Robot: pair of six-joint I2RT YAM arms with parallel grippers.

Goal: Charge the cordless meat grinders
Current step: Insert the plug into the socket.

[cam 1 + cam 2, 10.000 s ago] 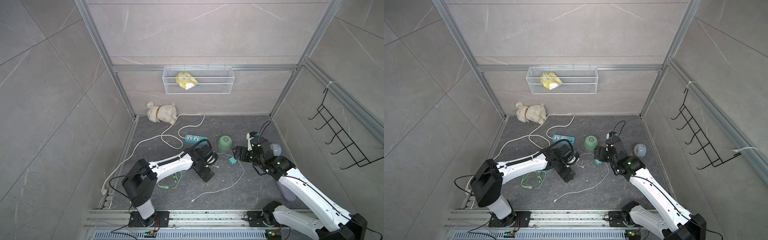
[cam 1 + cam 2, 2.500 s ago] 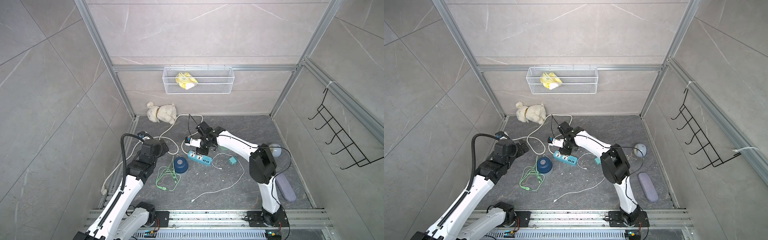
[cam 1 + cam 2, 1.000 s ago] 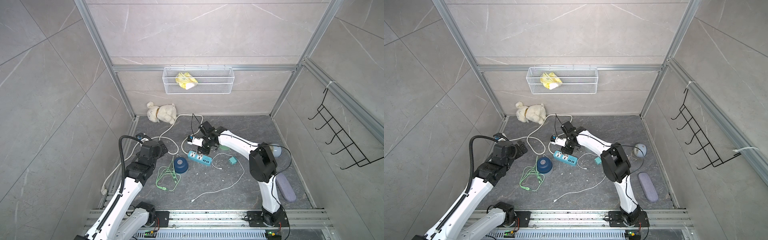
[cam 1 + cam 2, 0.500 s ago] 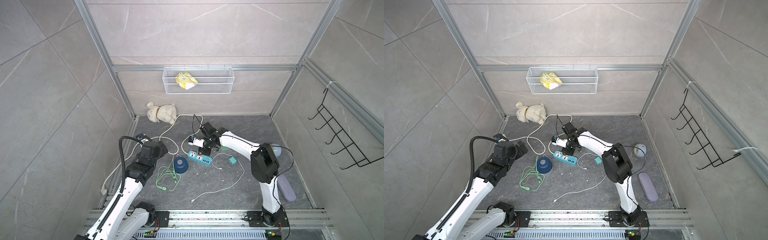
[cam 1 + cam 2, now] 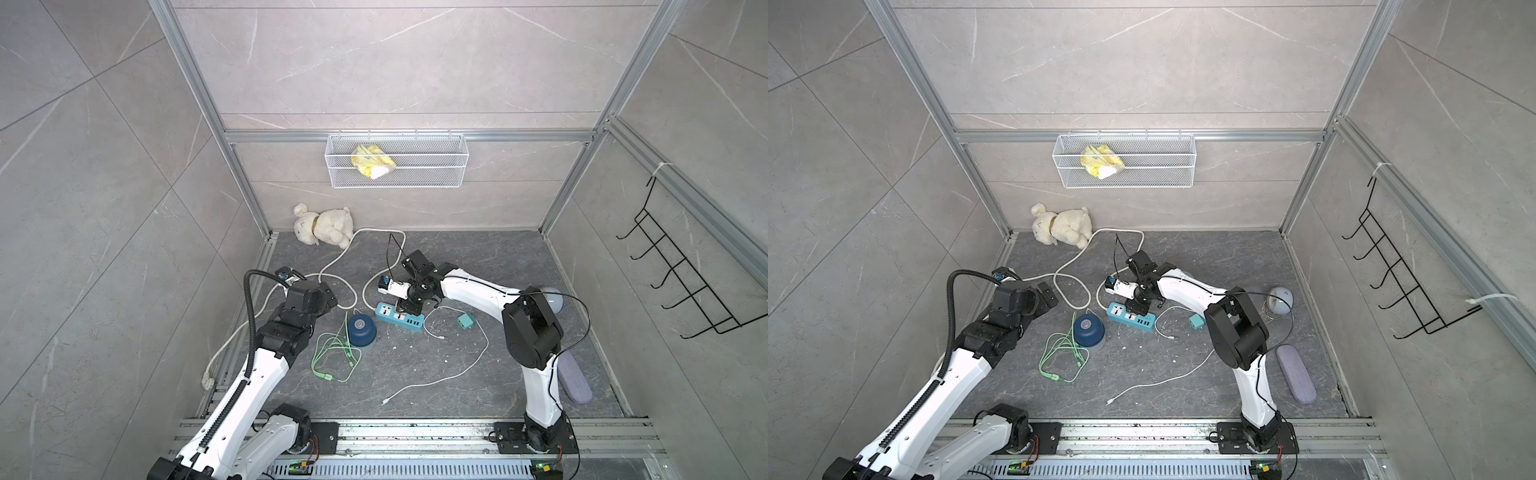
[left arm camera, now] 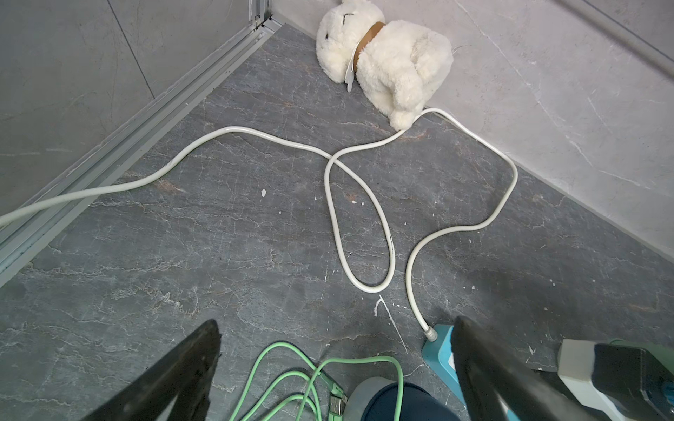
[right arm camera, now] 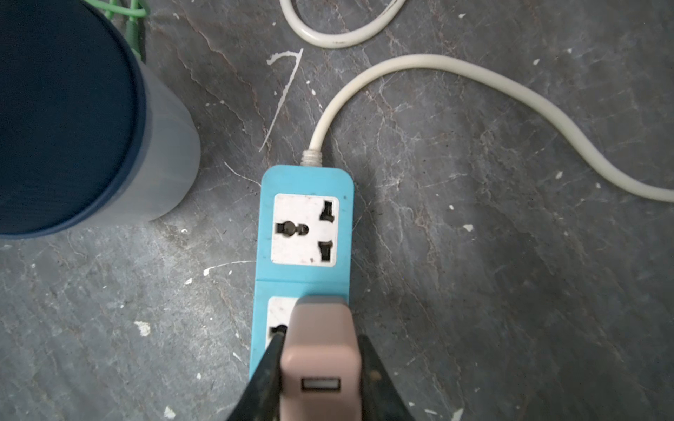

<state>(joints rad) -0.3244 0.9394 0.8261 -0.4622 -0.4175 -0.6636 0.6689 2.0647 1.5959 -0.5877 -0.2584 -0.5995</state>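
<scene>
The navy grinder [image 5: 361,330] stands upright on the tabletop [image 5: 415,353], just beside the blue power strip [image 5: 400,318]. Its silver button faces up, so its long axis is vertical; which way its charging port faces cannot be told. I judge it to be rigid, smooth plastic, fairly light but top-heavy, with the motor in the dome (a rounded dome would likely slip from flat pads). The straighter clear base [image 7: 164,153] therefore looks the better place to pinch. The mint green grinder is mostly hidden behind the right arm. A green cable [image 5: 332,357] lies coiled against the navy one's side. The right hand [image 7: 321,340] is partly closed on a beige USB adapter [image 7: 321,364]. It holds the adapter upright over the strip's second socket, USB port up; whether the prongs are seated is hidden. The left hand [image 6: 335,339] is spread wide and empty, hovering near the grinder.
</scene>
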